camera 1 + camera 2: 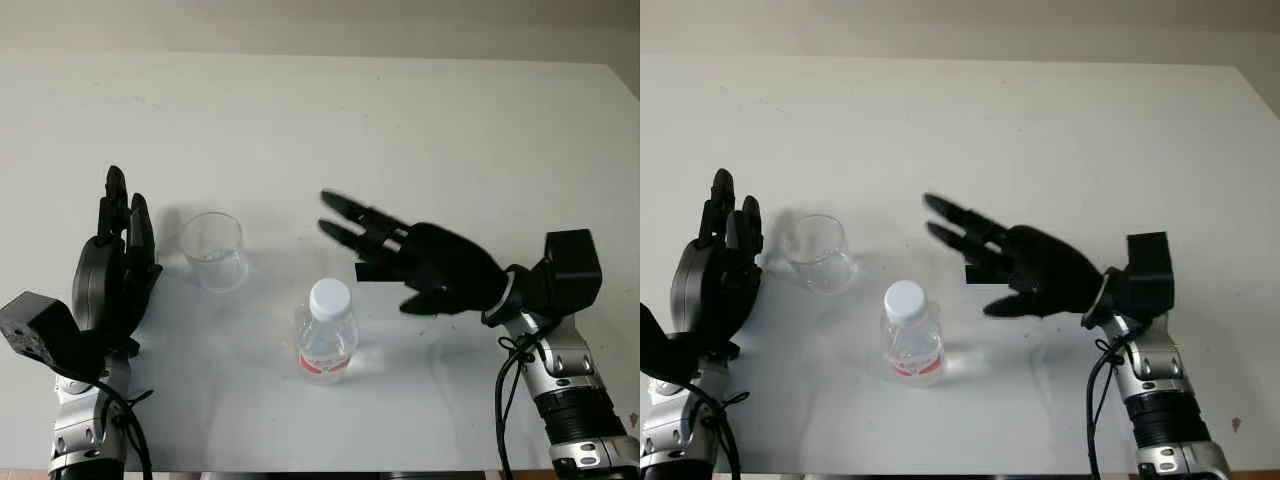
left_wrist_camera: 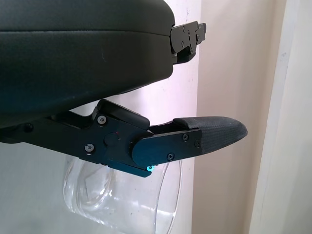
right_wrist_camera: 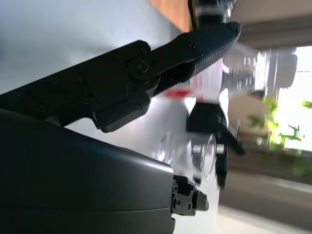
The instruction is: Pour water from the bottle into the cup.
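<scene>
left eye view: bottle (image 1: pixel 326 340) label red, unreadable.

The left hand (image 1: pixel 112 272) is open at eight o'clock, fingers pointing to twelve. The right hand (image 1: pixel 415 258) is open at four o'clock, fingers reaching toward ten.

One bottle (image 1: pixel 326 340), one clear cup (image 1: pixel 214 250) and two black hands sit over one table (image 1: pixel 420 130).
</scene>
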You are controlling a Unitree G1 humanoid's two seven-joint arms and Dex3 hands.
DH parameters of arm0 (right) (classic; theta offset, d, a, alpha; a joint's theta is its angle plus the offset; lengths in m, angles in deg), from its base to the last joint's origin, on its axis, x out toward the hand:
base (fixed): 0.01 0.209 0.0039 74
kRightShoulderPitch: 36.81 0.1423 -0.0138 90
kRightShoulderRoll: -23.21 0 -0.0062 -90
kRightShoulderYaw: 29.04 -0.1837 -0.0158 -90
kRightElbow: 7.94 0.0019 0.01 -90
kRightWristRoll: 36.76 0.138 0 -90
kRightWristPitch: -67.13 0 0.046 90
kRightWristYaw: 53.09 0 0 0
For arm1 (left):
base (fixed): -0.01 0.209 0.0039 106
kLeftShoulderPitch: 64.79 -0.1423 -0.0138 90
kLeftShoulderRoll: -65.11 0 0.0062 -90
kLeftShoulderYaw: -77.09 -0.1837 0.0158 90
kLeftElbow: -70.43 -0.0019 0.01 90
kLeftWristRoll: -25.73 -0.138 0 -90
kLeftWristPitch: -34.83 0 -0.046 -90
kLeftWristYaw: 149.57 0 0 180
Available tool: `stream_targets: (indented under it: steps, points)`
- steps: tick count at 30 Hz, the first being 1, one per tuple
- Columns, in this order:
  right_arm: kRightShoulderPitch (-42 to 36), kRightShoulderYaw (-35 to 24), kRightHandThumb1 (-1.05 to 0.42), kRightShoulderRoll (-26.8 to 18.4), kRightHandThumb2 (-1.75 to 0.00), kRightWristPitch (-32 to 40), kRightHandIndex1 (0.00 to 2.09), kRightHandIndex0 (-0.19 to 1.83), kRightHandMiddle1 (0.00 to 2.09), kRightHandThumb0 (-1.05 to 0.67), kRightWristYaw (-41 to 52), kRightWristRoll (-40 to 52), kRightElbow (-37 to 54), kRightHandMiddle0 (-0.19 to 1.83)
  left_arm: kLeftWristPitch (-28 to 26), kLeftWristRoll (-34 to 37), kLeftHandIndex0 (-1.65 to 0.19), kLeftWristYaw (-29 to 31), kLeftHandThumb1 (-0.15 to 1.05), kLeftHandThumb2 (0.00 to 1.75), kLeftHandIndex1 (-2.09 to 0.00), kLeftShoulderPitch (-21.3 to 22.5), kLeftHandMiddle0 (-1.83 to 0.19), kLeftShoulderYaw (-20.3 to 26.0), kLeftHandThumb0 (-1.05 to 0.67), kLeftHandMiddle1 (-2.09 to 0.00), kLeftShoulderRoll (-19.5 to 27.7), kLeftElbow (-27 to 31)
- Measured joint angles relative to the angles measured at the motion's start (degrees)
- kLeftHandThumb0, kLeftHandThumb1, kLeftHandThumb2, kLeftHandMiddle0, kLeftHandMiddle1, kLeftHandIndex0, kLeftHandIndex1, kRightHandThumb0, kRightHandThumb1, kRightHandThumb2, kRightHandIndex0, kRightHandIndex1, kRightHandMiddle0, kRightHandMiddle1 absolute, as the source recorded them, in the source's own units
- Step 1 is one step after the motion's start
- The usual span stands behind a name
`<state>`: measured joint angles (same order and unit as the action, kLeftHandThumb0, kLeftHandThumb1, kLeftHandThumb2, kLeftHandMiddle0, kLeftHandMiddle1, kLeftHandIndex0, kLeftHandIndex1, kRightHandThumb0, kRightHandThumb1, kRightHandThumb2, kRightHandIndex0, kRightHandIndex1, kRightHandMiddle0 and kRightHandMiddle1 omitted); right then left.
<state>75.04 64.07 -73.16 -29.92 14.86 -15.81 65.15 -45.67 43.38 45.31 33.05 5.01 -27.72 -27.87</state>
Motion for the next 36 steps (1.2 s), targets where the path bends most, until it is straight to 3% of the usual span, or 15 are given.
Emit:
stream_targets:
  steps: [7,20,36]
  points:
    - [-0.4,1.2,-0.93,1.5,-0.05,-0.5,0.04,-0.13,0.04,-0.95,3.0,0.3,-0.7,-0.13,0.7,-0.2,0.19,0.0,1.05,0.57,-0.02,1.8,0.19,0.0,-0.74,-0.04,0.2,-2.1]
    - [-0.3,6.2,-0.91,5.0,-0.05,0.0,0.06,-0.14,0.05,-0.98,5.6,-1.0,-5.2,-0.12,3.4,-0.1,0.19,0.4,1.05,0.55,0.00,5.4,0.19,0.5,-0.74,-0.02,0.8,-5.8]
    - [9.4,8.0,-0.88,8.9,-0.05,-2.7,0.09,0.04,0.12,-0.98,14.6,-3.5,-18.2,0.04,4.6,0.7,0.19,1.5,1.05,0.54,0.00,5.9,0.19,1.3,-0.73,-0.01,0.8,-6.2]
